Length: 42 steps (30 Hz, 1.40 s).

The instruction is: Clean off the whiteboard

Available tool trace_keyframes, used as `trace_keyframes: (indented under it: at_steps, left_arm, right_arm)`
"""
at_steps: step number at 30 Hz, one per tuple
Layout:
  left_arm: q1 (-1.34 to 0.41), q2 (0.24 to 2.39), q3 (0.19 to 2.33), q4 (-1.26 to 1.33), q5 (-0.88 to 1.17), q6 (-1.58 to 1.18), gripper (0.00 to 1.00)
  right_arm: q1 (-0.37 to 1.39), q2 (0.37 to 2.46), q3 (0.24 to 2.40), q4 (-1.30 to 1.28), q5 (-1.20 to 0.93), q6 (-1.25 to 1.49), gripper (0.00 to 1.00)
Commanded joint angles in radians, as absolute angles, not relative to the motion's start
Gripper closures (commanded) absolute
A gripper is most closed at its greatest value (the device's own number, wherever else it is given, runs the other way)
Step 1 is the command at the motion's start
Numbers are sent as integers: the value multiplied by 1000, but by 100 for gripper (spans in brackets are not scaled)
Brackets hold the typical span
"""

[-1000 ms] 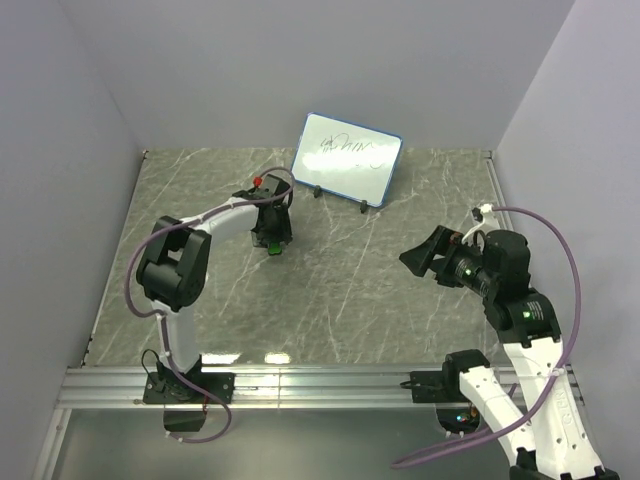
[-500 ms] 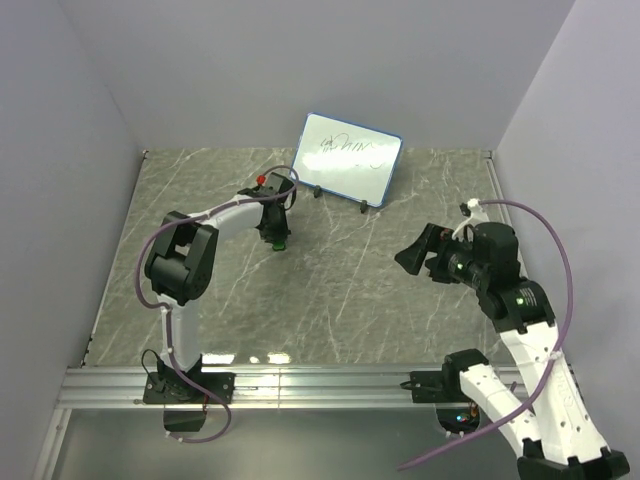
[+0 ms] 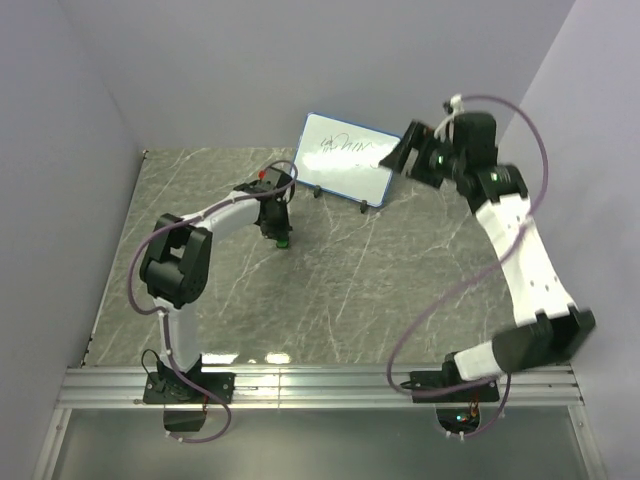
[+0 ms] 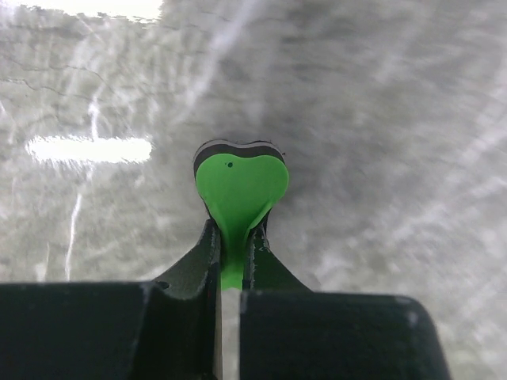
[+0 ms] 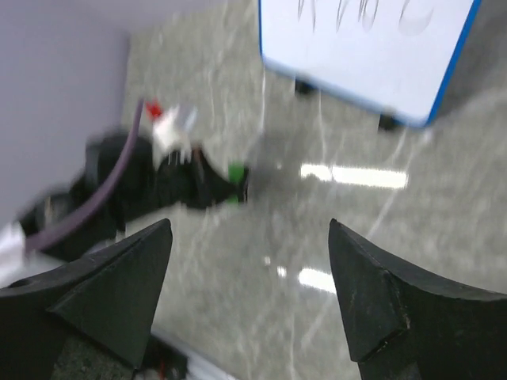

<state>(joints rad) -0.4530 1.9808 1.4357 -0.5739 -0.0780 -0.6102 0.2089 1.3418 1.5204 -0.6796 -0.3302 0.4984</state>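
Observation:
The whiteboard (image 3: pixel 343 160) stands upright in front of the back wall, blue-framed, with thin dark scribbles on its face; the right wrist view shows its lower part (image 5: pixel 360 59). My left gripper (image 3: pixel 277 230) is low on the table in front of the board's left end, shut on the green-and-black eraser (image 3: pixel 283 240). In the left wrist view the eraser's green face (image 4: pixel 240 186) bulges out of the left gripper (image 4: pixel 235 229), pinched between the fingers. My right gripper (image 3: pixel 400 155) hangs open in the air by the board's right end, and the right wrist view shows nothing in the right gripper (image 5: pixel 249 229).
The grey marble table (image 3: pixel 350 290) is walled in by grey panels at the back and both sides. A metal rail (image 3: pixel 320 385) runs along the near edge. A purple cable (image 3: pixel 440 300) loops out from the right arm. The right wrist view catches the left arm (image 5: pixel 135 186).
My left gripper has closed on the eraser and shifted slightly. The right arm has swung up and back from the table's right side to the whiteboard's right end, still open.

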Motion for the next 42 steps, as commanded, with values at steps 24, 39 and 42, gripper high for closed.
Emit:
trace_keyframes:
  at_steps: [24, 39, 42]
  left_arm:
    - [-428, 1729, 1520, -678, 11, -362, 100]
    - [-400, 1851, 1686, -736, 29, -410, 100]
    - [-396, 1891, 1733, -752, 37, -419, 100]
  right_arm:
    - [-83, 2170, 1911, -101, -759, 729, 25]
    - [-61, 2379, 2103, -92, -799, 772, 24]
    - [-48, 2411, 2102, -69, -822, 790, 25]
